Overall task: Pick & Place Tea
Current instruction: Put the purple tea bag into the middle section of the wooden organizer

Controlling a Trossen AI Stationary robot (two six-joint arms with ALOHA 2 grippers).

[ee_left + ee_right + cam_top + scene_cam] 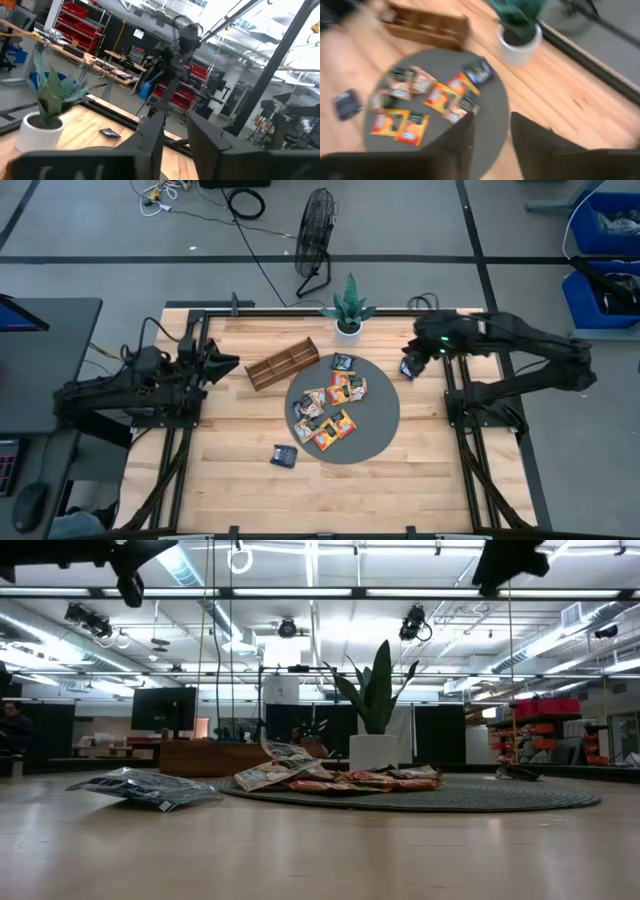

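on the grey mat (380, 425) lie most of the tea sachets (330, 408); both hands, left (228, 363) and right (408, 367), hang open, empty.

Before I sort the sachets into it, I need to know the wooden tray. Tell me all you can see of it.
The tray is a long, narrow box of brown wood, split by cross walls into several open compartments, which look empty. It lies flat on the pale wooden table, set at a slant, just off the upper left edge of the round grey mat, near the potted plant. No sachet and no tool touches it.
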